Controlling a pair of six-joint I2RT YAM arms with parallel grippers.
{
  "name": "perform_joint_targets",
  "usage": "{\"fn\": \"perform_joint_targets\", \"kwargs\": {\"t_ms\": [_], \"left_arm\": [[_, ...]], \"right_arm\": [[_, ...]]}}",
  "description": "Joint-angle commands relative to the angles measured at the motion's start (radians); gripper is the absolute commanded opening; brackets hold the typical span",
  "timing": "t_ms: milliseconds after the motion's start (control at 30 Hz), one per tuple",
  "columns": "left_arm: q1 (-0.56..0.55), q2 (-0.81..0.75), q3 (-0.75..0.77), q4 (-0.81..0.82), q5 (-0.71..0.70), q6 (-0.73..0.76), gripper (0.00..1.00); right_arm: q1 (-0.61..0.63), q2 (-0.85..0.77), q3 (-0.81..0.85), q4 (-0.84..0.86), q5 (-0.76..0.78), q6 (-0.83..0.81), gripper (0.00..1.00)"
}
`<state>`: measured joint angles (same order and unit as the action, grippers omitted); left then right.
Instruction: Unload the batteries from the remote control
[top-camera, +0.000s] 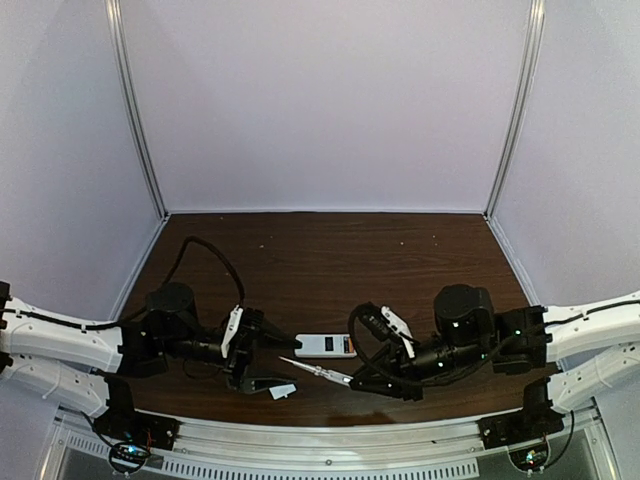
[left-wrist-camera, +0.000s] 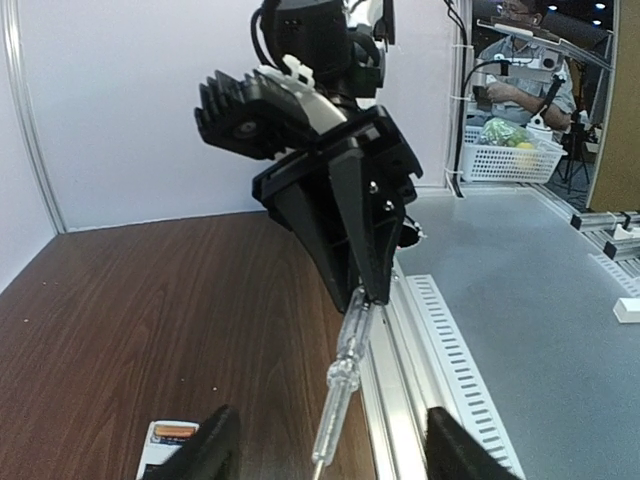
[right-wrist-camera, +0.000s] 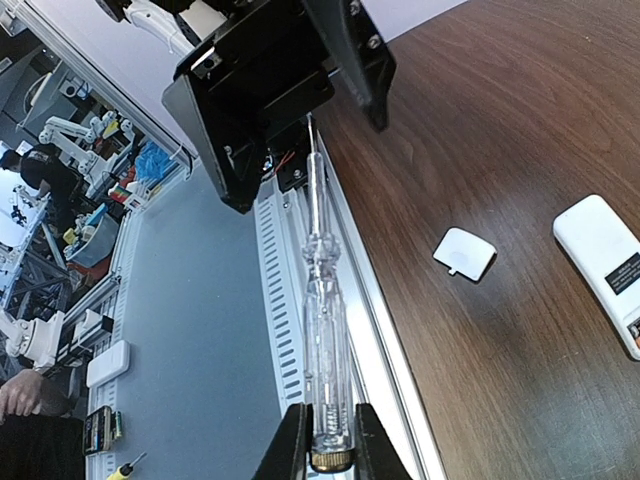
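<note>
**A:** Where is the remote control (top-camera: 327, 346), and is anything out of it yet?

**B:** It lies flat on the dark wood table (top-camera: 330, 260), between the 2 arms and near the front edge. Its small white cover (right-wrist-camera: 465, 253) is off and lies just beside it. In the left wrist view, 1 of the batteries (left-wrist-camera: 175, 431) shows as an orange strip seated in the remote's far end. I cannot tell where the 2nd one is.

**A:** What are the hands doing?

**B:** The right gripper (right-wrist-camera: 328, 420) is clamped on the clear handle of a screwdriver (right-wrist-camera: 322, 300), which it holds above the table's front edge. The left gripper (left-wrist-camera: 328, 410) has its fingers (left-wrist-camera: 205, 455) spread well apart, touching nothing. The screwdriver's tip points into the gap between them.

**A:** So which step is this?

**B:** It looks like the prying step, not yet begun: the bay is open and the tool is in hand but well away from the remote. Next, the tip needs to reach the battery's end and lever it up gently. The left gripper would likely need to steady the remote so that it does not slide.
</note>
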<state>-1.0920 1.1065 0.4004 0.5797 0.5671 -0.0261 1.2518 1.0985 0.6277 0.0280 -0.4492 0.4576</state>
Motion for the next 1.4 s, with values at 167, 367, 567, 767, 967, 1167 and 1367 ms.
{"fn": "perform_joint_targets", "kwargs": {"t_ms": [167,367,567,767,967,1167,1367], "left_arm": [[0.005,0.092,0.072,-0.04,0.052,0.095,0.38],[0.005,0.141,0.114,-0.072,0.071,0.111,0.29],[0.004,0.173,0.13,-0.075,0.095,0.116,0.07],[0.004,0.179,0.126,-0.046,0.084,0.092,0.0],[0.004,0.182,0.14,-0.049,0.008,0.036,0.0],[0.004,0.138,0.141,-0.074,-0.114,-0.055,0.0],[0.003,0.114,0.156,-0.105,-0.16,-0.141,0.0]], "right_arm": [[-0.026,0.058,0.087,-0.08,-0.037,-0.026,0.0],[-0.031,0.077,0.112,-0.083,-0.054,-0.033,0.0],[-0.033,0.093,0.135,-0.1,-0.037,-0.041,0.0],[-0.034,0.099,0.145,-0.113,-0.005,-0.045,0.0],[-0.034,0.058,0.147,-0.15,0.19,-0.051,0.65],[-0.035,0.024,0.123,-0.116,0.308,-0.104,1.0],[-0.034,0.001,0.043,0.076,0.432,-0.199,1.0]]}}
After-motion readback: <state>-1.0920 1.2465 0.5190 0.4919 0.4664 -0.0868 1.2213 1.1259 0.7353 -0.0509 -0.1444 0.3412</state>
